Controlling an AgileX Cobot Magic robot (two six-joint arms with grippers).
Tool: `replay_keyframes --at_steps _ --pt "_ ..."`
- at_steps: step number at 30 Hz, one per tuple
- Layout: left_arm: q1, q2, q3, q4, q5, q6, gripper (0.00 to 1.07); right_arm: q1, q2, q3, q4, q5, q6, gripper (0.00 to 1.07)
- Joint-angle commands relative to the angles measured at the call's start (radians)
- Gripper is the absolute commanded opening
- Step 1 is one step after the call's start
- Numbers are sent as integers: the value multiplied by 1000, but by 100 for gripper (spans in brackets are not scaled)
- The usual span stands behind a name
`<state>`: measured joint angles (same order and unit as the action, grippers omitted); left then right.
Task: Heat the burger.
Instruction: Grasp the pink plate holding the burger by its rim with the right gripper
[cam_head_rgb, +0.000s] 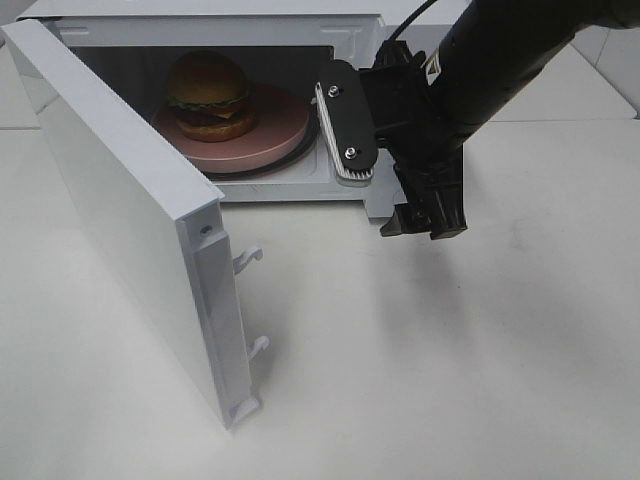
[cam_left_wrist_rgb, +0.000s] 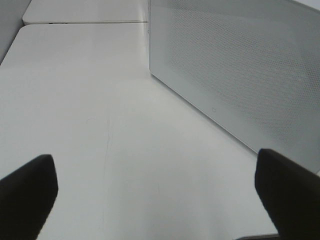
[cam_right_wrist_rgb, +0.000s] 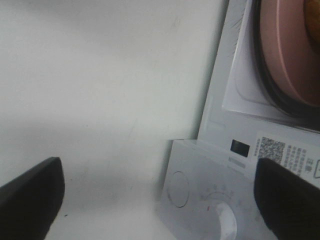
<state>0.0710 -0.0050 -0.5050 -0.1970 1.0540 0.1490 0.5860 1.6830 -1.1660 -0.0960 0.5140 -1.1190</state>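
The right end effector (cam_right_wrist_rgb: 157, 187) hung released, its two dark fingers (cam_right_wrist_rgb: 30, 197) spread wide with nothing between them, low in front of the right-hand side of the microwave (cam_head_rgb: 220, 8). In the high view, one ribbed white pad (cam_head_rgb: 350, 172) stood at the right edge of the oven opening; whether it touched the frame could not be told. Below the end effector, the right wrist view showed the control panel's white dial (cam_right_wrist_rgb: 222, 222), and a printed label (cam_right_wrist_rgb: 272, 149) with a square code sat on the front frame above it.

The left end effector (cam_left_wrist_rgb: 157, 200) was likewise released, fingers far apart over the bare table (cam_left_wrist_rgb: 100, 100), near the outer face of the door (cam_left_wrist_rgb: 240, 75), whose window was finely dotted. It was out of the high view.

The burger (cam_head_rgb: 208, 95) sat upright on a round pink plate (cam_head_rgb: 265, 140) inside the microwave, toward the left and back of the plate, clear of both end effectors. A dark ring (cam_right_wrist_rgb: 265, 85) circled the plate's base on the oven floor.

The door was swung fully open to the left, its inner edge turned toward the camera, with two white latch hooks (cam_head_rgb: 250, 258) jutting from that edge. The microwave stood on the white table, well apart from its near edge.
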Motion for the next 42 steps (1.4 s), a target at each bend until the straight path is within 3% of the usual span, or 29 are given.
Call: replay_keyframes --at_steps 1,22,42 --pt "2 -20 4 -7 -13 -1 100 28 7 -4 -34 -49 22 101" --pt "2 -20 4 -7 -13 -1 100 49 249 -234 -45 -77 85 96" --pt "2 -20 4 -7 -13 -1 100 48 540 -568 -85 -58 158 92"
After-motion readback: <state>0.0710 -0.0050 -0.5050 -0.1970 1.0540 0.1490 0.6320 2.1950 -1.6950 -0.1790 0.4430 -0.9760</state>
